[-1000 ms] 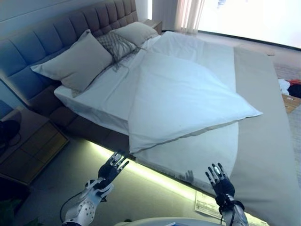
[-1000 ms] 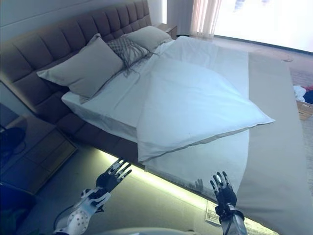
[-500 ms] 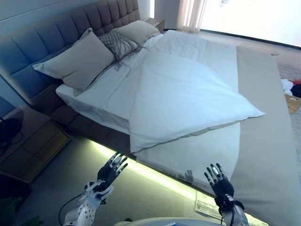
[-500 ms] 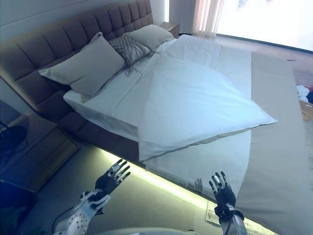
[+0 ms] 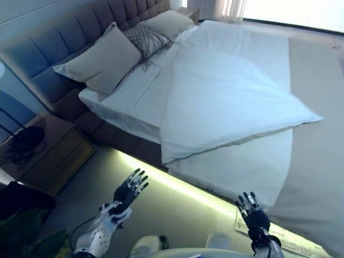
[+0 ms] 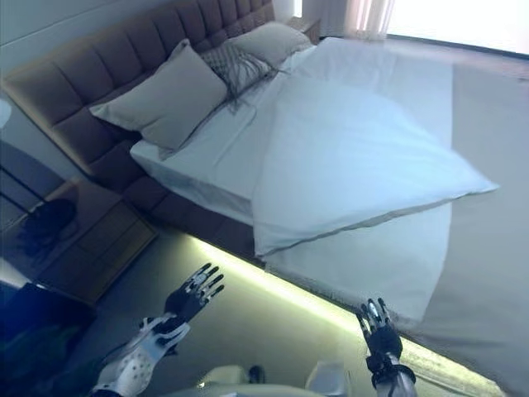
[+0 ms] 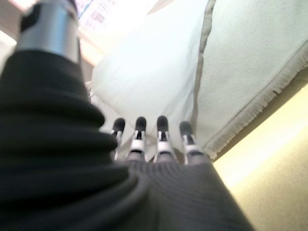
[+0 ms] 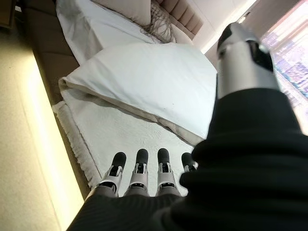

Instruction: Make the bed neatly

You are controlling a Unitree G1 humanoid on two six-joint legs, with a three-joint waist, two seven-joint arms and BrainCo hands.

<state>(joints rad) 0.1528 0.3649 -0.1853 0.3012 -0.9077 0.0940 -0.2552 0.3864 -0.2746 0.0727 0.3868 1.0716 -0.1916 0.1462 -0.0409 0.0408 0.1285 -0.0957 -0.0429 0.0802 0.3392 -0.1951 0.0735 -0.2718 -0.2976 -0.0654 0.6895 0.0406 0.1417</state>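
Note:
The bed has a white duvet [image 5: 231, 102] lying crooked, folded back at an angle over a white fringed blanket [image 5: 242, 166]. A beige bedspread [image 5: 317, 161] covers the foot side. A large beige pillow [image 5: 102, 62], a patterned cushion [image 5: 144, 38] and another pillow [image 5: 169, 21] lean on the padded headboard [image 5: 59, 37]. My left hand [image 5: 130, 188] and right hand [image 5: 251, 212] are open and empty, held low beside the bed, apart from the bedding. The wrist views show straight fingers [image 7: 151, 132] [image 8: 144, 166] pointing toward the duvet [image 8: 144, 77].
A dark nightstand [image 5: 48, 156] stands left of the bed with a dark object on it. A lit strip [image 5: 177, 185] glows under the bed's side edge. Floor lies between me and the bed.
The whole picture has shifted, so the camera has moved. Both hands stay open and empty in about the same places below the bed's edge.

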